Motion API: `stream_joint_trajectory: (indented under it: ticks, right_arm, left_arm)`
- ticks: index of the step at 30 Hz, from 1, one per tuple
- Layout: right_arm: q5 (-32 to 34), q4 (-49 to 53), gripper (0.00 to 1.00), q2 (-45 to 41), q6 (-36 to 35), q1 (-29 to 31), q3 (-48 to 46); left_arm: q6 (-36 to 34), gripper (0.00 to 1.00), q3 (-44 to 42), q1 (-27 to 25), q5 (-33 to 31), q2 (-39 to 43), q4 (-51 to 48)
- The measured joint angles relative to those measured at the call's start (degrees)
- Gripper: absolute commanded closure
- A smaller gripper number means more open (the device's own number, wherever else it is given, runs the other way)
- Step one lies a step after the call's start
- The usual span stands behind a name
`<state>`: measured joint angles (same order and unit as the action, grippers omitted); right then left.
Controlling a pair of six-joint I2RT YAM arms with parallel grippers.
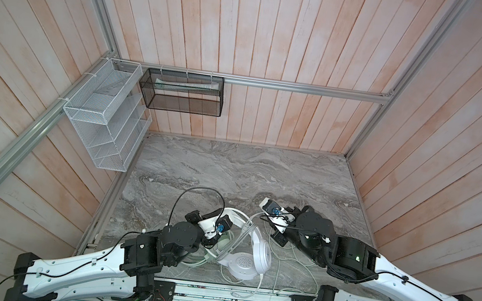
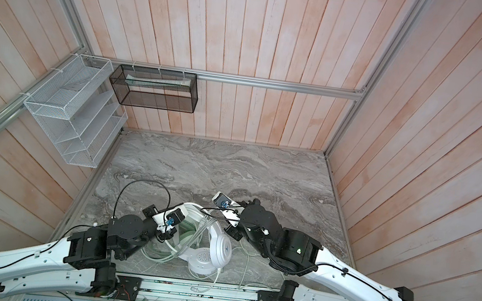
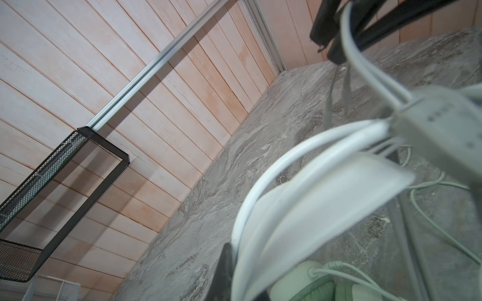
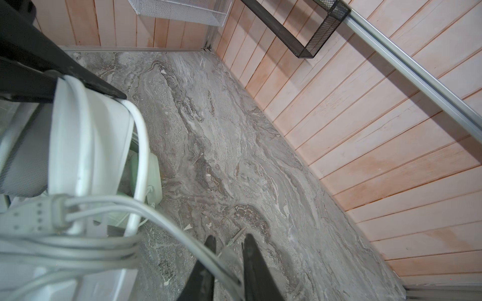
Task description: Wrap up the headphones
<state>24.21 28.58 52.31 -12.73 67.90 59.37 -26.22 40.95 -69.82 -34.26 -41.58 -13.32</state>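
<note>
Grey marbled tabletop (image 1: 230, 172) with tangled headphones (image 1: 261, 252)

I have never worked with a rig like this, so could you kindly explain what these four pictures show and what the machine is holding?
This is a robot with two arms working at a marble table. Two pictures look down on the whole scene from one overhead camera pair. The other two come from a small camera on each arm's wrist, so they are close and tilted.

On the table rest the white headphones and the mint green headphones, with loose cables around them. The left end effector is shut on the white headband. The right end effector stands open in its wrist view, and a thin cable passes between its jaws.

A white wire basket and a black mesh basket hang on the walls.
</note>
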Motion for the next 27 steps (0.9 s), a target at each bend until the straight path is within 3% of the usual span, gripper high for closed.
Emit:
stream_joint_trajectory:
  ticks: [11, 15, 17, 27]
  right_arm:
    - [-3.2, -3.8, 0.70, -0.7, 5.2, -1.3, -4.5]
    - [-2.6, -4.3, 0.64, -2.5, 6.7, -1.6, -5.4]
    - [-2.3, -4.6, 0.56, -3.8, 7.3, -2.0, -5.7]
    - [-0.2, -4.5, 0.46, -8.1, 10.6, -2.7, -7.2]
  left_arm:
    - [7.1, 1.00, 5.7, 0.9, 1.0, -1.7, -6.0]
    - [10.3, 1.00, 8.5, 3.8, 1.6, -4.3, -10.1]
    - [12.0, 1.00, 10.1, 5.6, 2.4, -5.2, -12.0]
    - [18.9, 1.00, 18.4, 12.4, 7.3, -10.6, -21.4]
